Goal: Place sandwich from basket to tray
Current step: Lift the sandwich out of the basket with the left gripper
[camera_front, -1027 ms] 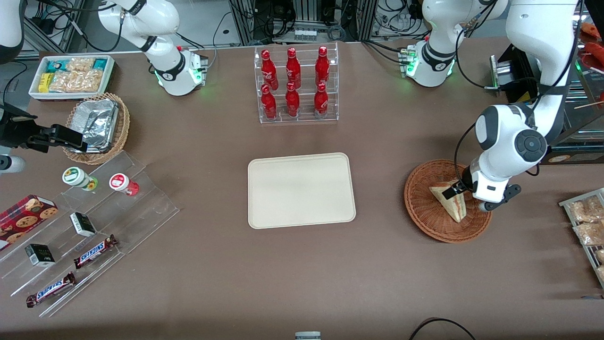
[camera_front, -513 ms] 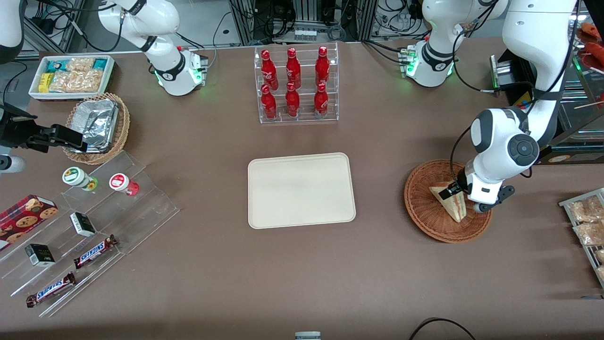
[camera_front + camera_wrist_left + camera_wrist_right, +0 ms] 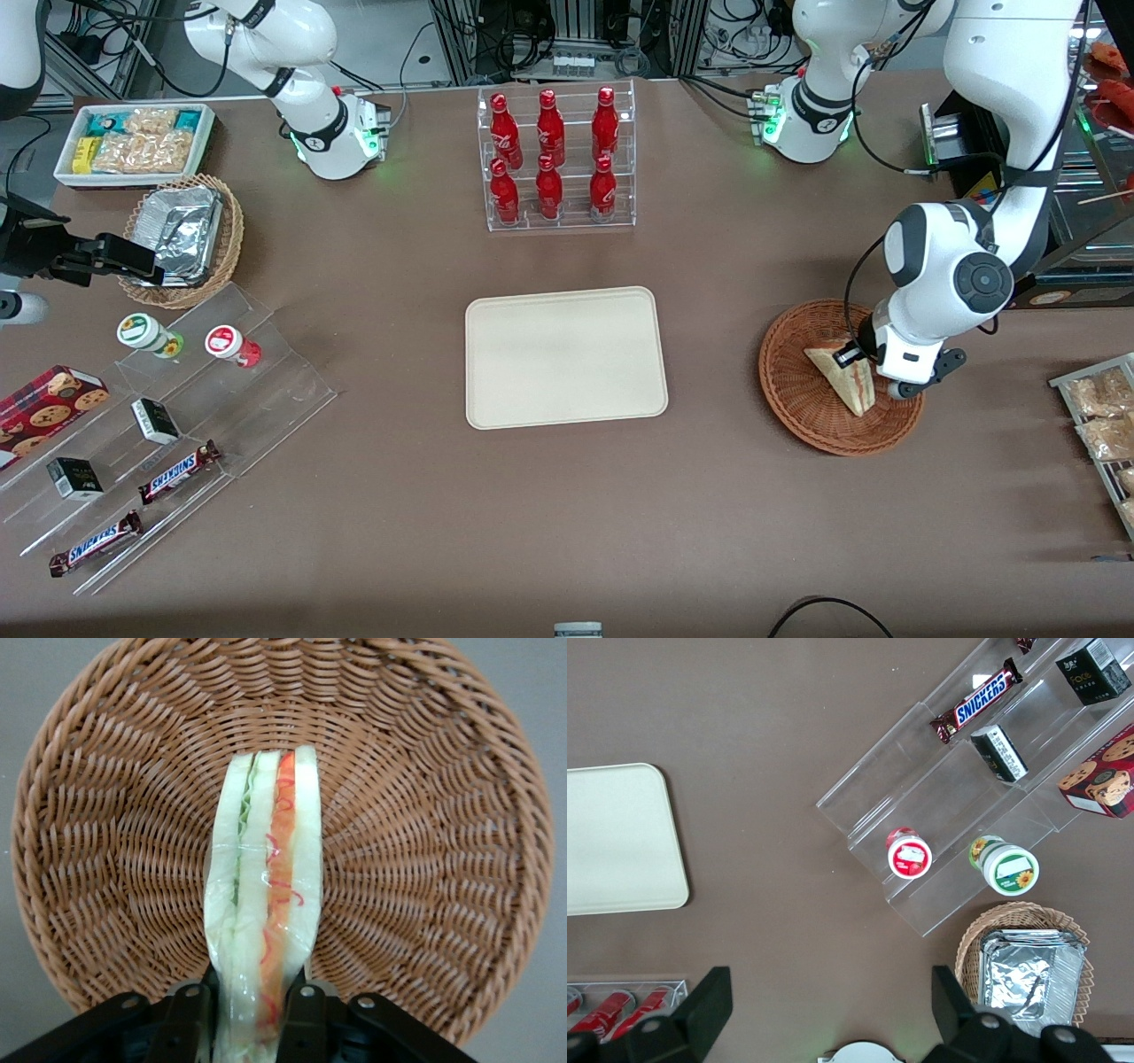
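You have the sandwich (image 3: 263,895) clamped in the gripper (image 3: 252,1014): its two black fingers (image 3: 299,1010) press the bread from either side at the wedge's wide end. The wedge is wrapped in clear film, and its cut edge shows pale bread slices with a green layer along one side and an orange-red layer with thin red shreds along the other. In the front view the sandwich (image 3: 840,379) lies inside the basket (image 3: 797,399), its point aimed toward the front camera, with the gripper (image 3: 852,356) low over it at the end farther from that camera.

The basket (image 3: 425,815) is a round, shallow bowl of reddish-brown wicker woven in tight rings, and the sandwich is the only thing in it. The tray (image 3: 565,356), a flat cream rectangle with rounded corners and a low rim, sits near the middle of the table, well apart from the basket, and holds nothing.

Farther from the camera than the tray, a clear rack (image 3: 560,159) holds six red bottles. Toward the parked arm's end, a tan wicker basket (image 3: 229,249) holds crumpled foil.
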Controlling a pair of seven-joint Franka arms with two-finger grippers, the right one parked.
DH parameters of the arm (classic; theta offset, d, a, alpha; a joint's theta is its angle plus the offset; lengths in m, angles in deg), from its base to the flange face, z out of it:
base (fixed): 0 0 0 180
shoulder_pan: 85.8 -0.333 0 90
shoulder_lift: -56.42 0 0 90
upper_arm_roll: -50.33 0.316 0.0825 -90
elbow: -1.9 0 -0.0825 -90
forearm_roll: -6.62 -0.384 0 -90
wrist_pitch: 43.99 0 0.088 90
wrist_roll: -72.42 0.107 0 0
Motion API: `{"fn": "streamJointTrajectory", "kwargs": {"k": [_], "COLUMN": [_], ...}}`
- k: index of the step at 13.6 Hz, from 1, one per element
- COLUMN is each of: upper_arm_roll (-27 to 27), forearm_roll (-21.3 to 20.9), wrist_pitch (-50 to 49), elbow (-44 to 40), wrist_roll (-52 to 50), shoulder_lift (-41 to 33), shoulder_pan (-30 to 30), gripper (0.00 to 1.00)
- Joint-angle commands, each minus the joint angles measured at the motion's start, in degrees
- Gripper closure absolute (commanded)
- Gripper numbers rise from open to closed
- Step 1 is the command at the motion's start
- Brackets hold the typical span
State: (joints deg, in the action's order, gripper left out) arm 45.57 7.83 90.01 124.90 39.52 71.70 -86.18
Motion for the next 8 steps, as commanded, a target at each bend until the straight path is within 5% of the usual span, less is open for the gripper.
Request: {"fn": "streamJointTrajectory", "kwargs": {"k": [1,8], "upper_arm_roll": [-1.1,-3.6], "forearm_roll": [-0.5,-0.9], "wrist_pitch": [-7.0,-14.7], "elbow": [-4.6,-12.2], "wrist_roll": [0.1,5.4], "shoulder_lift": [-1.5,-0.6], "shoulder_pan": [0.5,4.0], "gripper": [1.00,1.00]}}
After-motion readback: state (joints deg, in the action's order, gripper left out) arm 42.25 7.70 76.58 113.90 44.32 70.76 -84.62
